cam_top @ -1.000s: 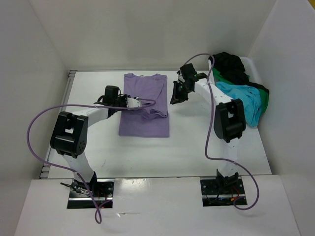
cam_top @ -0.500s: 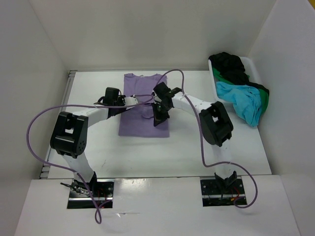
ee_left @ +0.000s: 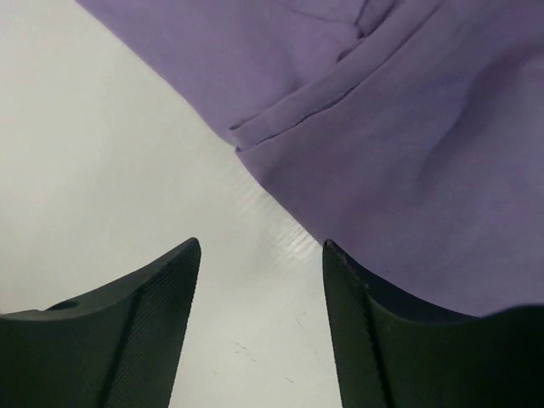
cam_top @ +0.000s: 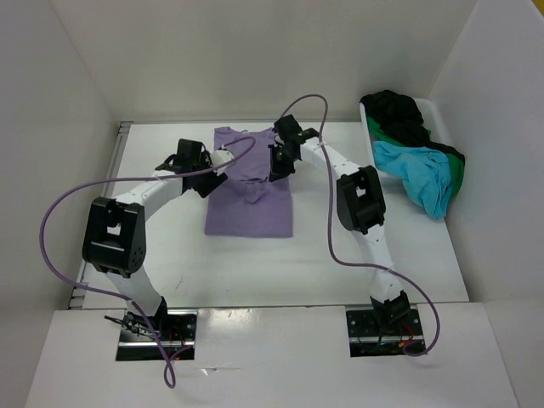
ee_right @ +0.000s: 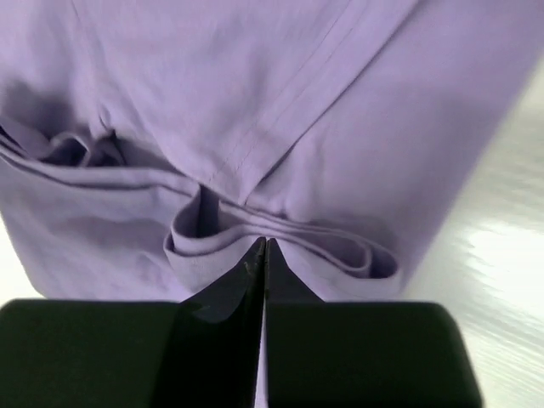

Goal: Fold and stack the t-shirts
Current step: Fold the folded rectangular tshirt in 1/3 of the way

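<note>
The lavender t-shirt (cam_top: 249, 208) lies flat mid-table, collar at the far end, with a crumpled fold near its middle. My right gripper (cam_top: 278, 172) sits over its upper right part. In the right wrist view the right gripper (ee_right: 263, 242) is shut, its tips empty above a looped fold of the lavender cloth (ee_right: 280, 242). My left gripper (cam_top: 211, 180) hovers at the shirt's left edge. It is open (ee_left: 259, 246) over bare table, and one finger (ee_left: 382, 340) overlaps the lavender hem (ee_left: 399, 170). The black (cam_top: 398, 109), turquoise (cam_top: 416, 170) and green (cam_top: 456, 174) t-shirts are heaped at the right.
A white bin (cam_top: 371, 146) against the right wall holds the heap of shirts, which spills over its near edge. White walls close in the table on the left, far and right sides. Purple cables loop above both arms.
The right arm swung from beside the bin onto the lavender shirt, shut there, then moved toward the far end. The left gripper opened and stayed at the shirt's left edge.
</note>
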